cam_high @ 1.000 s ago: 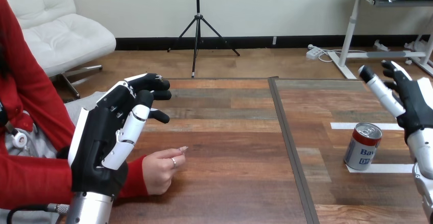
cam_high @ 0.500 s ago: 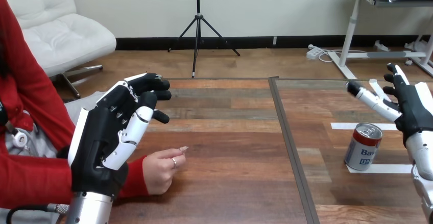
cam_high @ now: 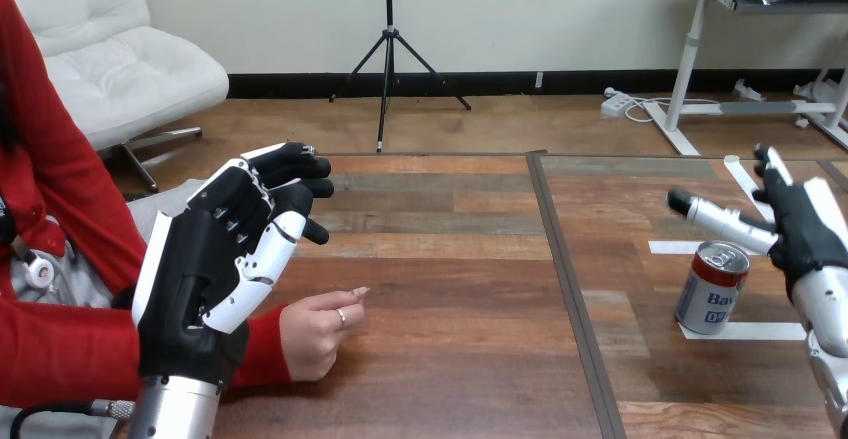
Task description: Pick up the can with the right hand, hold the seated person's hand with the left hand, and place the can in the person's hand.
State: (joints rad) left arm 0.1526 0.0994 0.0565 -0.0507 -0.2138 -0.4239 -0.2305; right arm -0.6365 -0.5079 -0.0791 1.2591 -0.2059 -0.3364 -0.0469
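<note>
Just beside the right robot hand (cam_high: 806, 237), an upright can (cam_high: 710, 287).

I'm looking down on the wooden table (cam_high: 450, 259). It has a plank-patterned top, split by a dark seam (cam_high: 565, 289) that runs from the far edge toward me, right of centre. On the left section, the person's hand (cam_high: 315, 334) rests on the wood close to the near edge, loosely curled. On the right section, the can (cam_high: 710, 287) stands upright, red band up top, blue print lower down. A white tape strip (cam_high: 760, 331) lies flat under its base or just against it, I can't quite tell which, and runs off to the right. A second strip (cam_high: 672, 247) lies just behind the can, and a third strip (cam_high: 742, 174) sits angled near the far right corner.
</note>
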